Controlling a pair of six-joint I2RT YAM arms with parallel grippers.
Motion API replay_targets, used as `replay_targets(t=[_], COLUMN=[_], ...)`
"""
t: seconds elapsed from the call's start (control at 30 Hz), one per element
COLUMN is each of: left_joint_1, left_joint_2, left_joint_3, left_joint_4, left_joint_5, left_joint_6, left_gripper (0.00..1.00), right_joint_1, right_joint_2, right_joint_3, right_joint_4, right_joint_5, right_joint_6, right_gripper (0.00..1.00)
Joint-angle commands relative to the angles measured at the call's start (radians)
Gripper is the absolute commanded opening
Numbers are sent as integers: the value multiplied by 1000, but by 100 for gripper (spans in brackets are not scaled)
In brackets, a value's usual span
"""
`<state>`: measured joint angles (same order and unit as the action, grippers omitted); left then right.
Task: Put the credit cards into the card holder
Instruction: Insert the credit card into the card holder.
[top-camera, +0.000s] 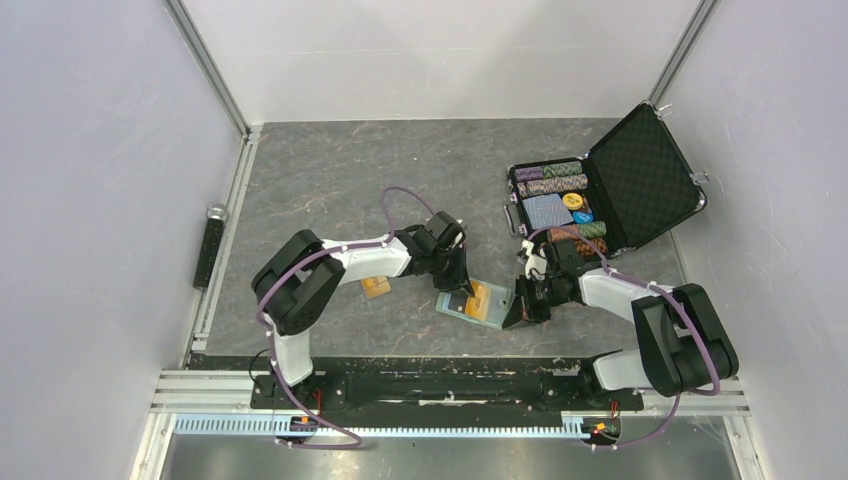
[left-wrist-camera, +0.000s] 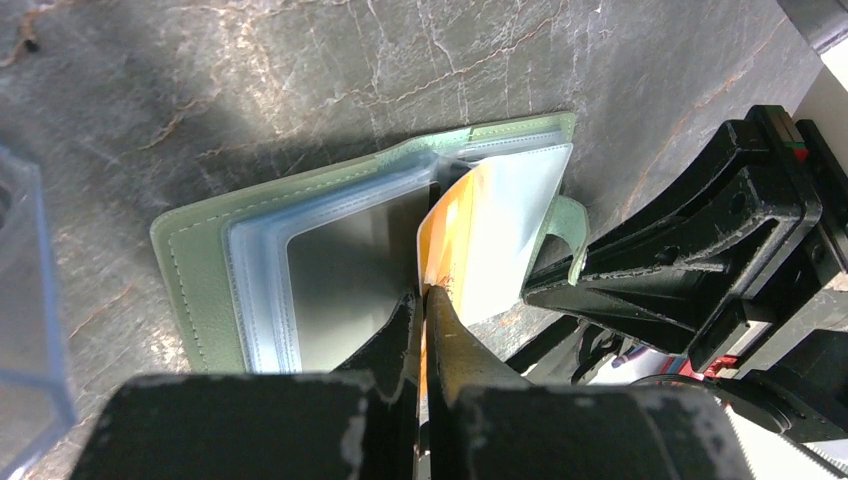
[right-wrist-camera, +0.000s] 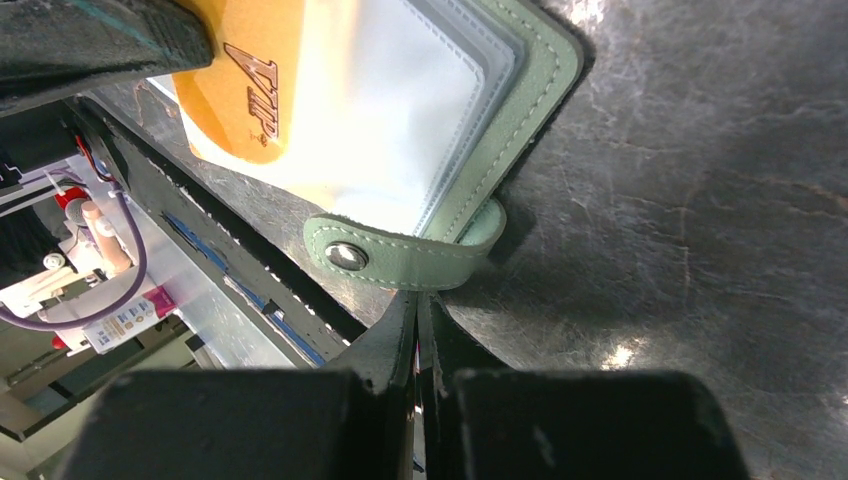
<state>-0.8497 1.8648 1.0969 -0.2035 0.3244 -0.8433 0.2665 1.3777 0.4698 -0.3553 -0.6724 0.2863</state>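
Top external: both arms reach in from the near edge of the table (top-camera: 330, 170) toward its middle. The card holder (top-camera: 472, 312) lies open and flat on the dark surface, between the two grippers. From the left, the left gripper (top-camera: 465, 287) comes down onto it. The right gripper (top-camera: 518, 303) sits low at its right edge.

Left wrist: jaws of the left gripper are closed tight on an orange-gold credit card (left-wrist-camera: 448, 225), pinched by its near edge. The card stands tilted over the holder's right half. Its far part lies under a translucent sheet of the light blue pockets (left-wrist-camera: 262, 290); how deep, cannot tell. The left half of the holder has a dark card in its clear pocket, with the pale green cover showing around it.

Right wrist: jaws of the right gripper are pressed together with nothing between them. The tips sit low over the table, just beside the snap tab (right-wrist-camera: 400, 255), which curls out from the holder's edge. Whether they touch the tab, cannot tell. "VIP" reads on the card's orange face.

A little farther, left of the holder: a second orange card (top-camera: 376, 288) lies flat by the left forearm, apart from the holder.

Far right: a black hard case (top-camera: 650, 170) stands open with its lid raised. Rows of poker chips (top-camera: 550, 178) and a blue deck (top-camera: 548, 212) sit inside.
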Motion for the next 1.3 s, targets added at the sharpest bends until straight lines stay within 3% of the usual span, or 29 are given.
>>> replay_targets(t=[0.0,0.27,0.4,1.27], left_joint_1=[-37,-40,-40,-108], left_joint_2=[59,13,5,130], left_joint_3=[59,122,141,292], left_joint_4=[-113,-287,-329,-191], left_joint_5=[41,-116,-151,43], left_joint_6=[74,159,179,225], left_gripper=[10,46,54,55], right_joint_1=[2,2,3,2], right_joint_2=[11,8,11,42], right_joint_3=[29,33,35,73], right_joint_4=[14,2,-1,-20], right_joint_5=[63,71,72,82], right_joint_6=[-33,-39,-43,-65], right_gripper=[0,0,0,0])
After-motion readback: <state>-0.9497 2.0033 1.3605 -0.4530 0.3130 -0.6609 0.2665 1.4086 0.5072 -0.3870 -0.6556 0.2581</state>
